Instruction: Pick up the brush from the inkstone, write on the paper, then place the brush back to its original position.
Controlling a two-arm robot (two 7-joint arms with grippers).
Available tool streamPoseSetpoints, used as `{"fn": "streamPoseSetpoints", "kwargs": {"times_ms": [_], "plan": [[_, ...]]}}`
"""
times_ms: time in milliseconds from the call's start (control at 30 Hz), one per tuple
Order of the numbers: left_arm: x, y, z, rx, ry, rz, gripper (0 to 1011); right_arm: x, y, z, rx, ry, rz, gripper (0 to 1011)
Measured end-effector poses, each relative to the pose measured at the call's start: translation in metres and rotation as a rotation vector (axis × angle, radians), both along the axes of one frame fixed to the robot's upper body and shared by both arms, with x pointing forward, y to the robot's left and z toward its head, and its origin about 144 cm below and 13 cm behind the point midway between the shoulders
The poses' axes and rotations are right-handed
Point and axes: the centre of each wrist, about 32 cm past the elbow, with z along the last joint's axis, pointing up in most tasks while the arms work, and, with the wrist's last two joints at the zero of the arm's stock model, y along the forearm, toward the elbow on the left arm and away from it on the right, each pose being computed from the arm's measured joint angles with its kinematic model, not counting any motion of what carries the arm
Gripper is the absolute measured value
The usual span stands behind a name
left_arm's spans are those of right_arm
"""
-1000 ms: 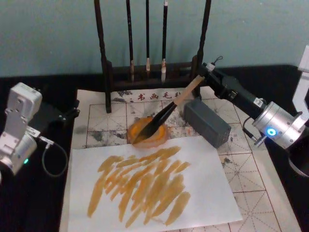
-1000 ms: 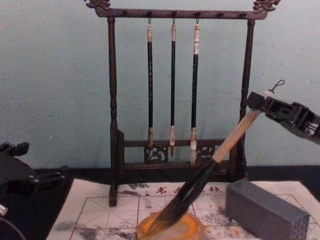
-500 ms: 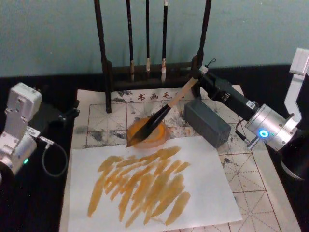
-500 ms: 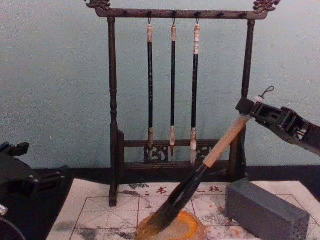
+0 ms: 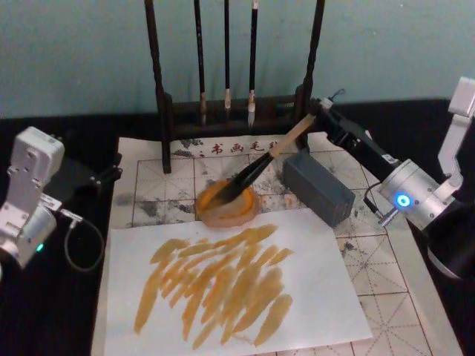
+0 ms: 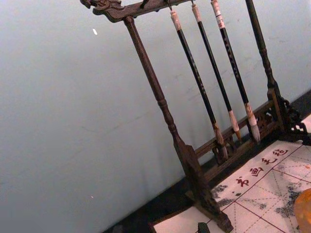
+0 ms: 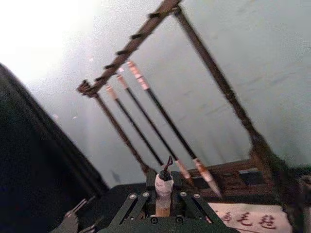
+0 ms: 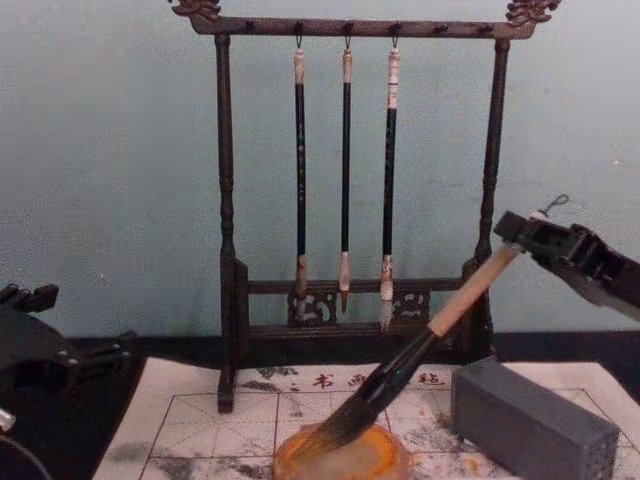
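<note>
The brush [image 5: 267, 157] slants down from the right, pale handle up and dark tuft resting in the orange round inkstone [image 5: 210, 216]. My right gripper [image 5: 318, 111] is shut on the handle's top end, near the rack's right post. From the chest, the brush [image 8: 420, 345] leans from the right gripper [image 8: 515, 232] down into the inkstone [image 8: 388, 462]. The right wrist view shows the brush's whitish end cap [image 7: 164, 186] clamped between the fingers. The red-grid paper [image 5: 156, 182] lies under the inkstone, and a white sheet [image 5: 319, 289] with orange strokes lies on it. My left gripper [image 5: 104, 174] rests at the left, off the paper.
A dark wooden rack [image 5: 159, 89] with three thin hanging brushes [image 8: 345, 170] stands behind the inkstone. A grey block [image 5: 318, 189] lies just right of the inkstone, under my right arm. Black tabletop surrounds the paper.
The right gripper shifted right and a little down, pulling the brush tip from the inkstone's near-left rim back into the dish. The left arm stayed still.
</note>
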Motion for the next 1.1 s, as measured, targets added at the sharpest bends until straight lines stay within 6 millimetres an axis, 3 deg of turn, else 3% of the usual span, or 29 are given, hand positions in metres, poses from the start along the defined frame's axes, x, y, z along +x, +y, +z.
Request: {"fn": "streamPoseSetpoints", "kwargs": {"times_ms": [1100], "plan": [[0.000,0.000,0.000,0.000,0.000,0.000,1001,-0.005,0.000,-0.014,0.042,0.108,-0.098,203]]}}
